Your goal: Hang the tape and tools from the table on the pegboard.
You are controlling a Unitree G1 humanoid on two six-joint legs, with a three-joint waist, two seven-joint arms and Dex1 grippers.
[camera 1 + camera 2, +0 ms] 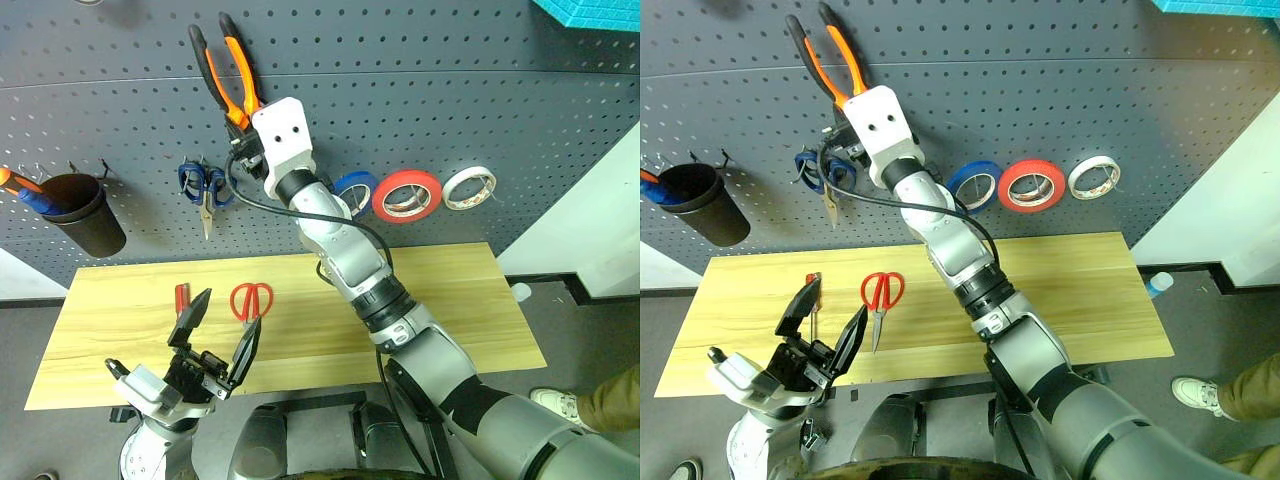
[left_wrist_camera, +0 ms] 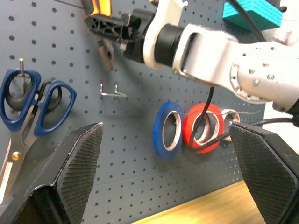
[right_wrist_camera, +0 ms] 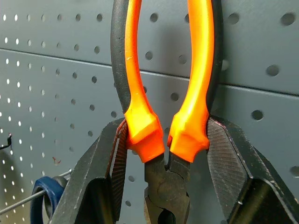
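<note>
So the right tool (image 3: 164, 154) is pinching the pliers (image 1: 226, 70) handles-up against the pegboard (image 1: 420, 90). Left tool (image 1: 218, 335) is spread wide over the counter (image 1: 470, 300), near the red scissors (image 1: 250, 299) and screwdriver (image 1: 181, 297). Red tape (image 1: 407, 195) already hangs.

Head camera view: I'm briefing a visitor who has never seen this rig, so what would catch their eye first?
The right gripper holds the pliers, orange-and-black handles up, against the pegboard. Right of it hang blue, red and whitish tape rolls. On the table, the red-handled scissors lie ahead of the open left gripper.
</note>
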